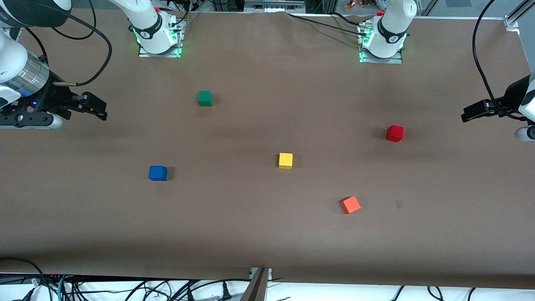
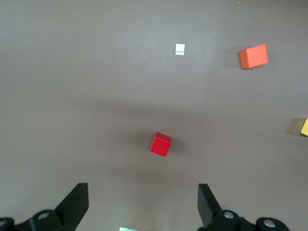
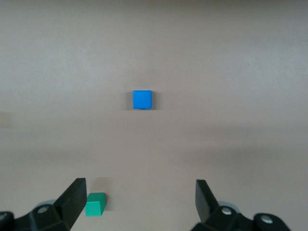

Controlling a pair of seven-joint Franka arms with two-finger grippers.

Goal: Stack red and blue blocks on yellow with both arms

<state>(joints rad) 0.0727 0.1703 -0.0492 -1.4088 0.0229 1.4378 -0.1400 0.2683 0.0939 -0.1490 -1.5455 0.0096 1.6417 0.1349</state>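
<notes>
The yellow cube [image 1: 286, 160] sits on the brown table near its middle; a sliver shows in the left wrist view [image 2: 305, 127]. The red cube [image 1: 395, 133] lies toward the left arm's end, also in the left wrist view [image 2: 160, 144]. The blue cube [image 1: 158, 173] lies toward the right arm's end, also in the right wrist view [image 3: 142, 99]. My left gripper [image 1: 470, 113] hangs open and empty above the table's left-arm end. My right gripper [image 1: 97, 109] hangs open and empty above the right-arm end.
A green cube [image 1: 205, 98] sits farther from the front camera than the blue one, also in the right wrist view [image 3: 96, 204]. An orange cube [image 1: 350, 205] lies nearer the front camera than the yellow one, also in the left wrist view [image 2: 253, 56]. Cables run along the table's front edge.
</notes>
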